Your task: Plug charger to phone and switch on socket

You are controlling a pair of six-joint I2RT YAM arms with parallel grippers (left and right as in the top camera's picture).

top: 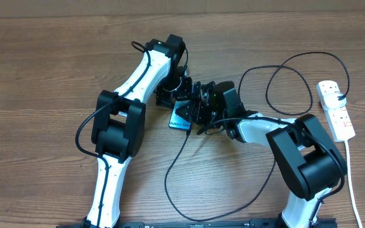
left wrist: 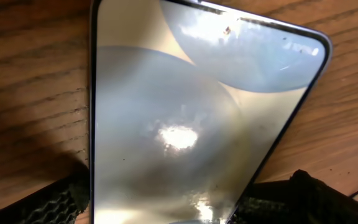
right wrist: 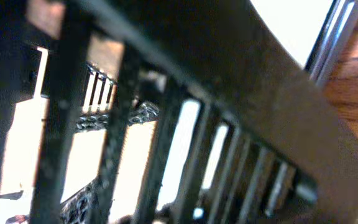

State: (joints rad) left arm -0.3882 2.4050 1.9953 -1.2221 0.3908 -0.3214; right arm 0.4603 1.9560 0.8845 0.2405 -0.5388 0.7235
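The phone lies flat on the wooden table, its blue screen lit, between my two grippers. My left gripper stands open at the phone's far end. In the left wrist view the phone fills the frame, with one of the fingers on each side of it. My right gripper is over the phone's right edge, and its jaws are lost in blur. The charger loops across the table, and its end reaches the phone's near edge. The socket lies at the far right.
The socket's white cord runs down the right edge towards the front. Black cable loops lie between the right arm and the socket. In the right wrist view blurred dark bars and bright patches show, with the phone's edge and the table at the right.
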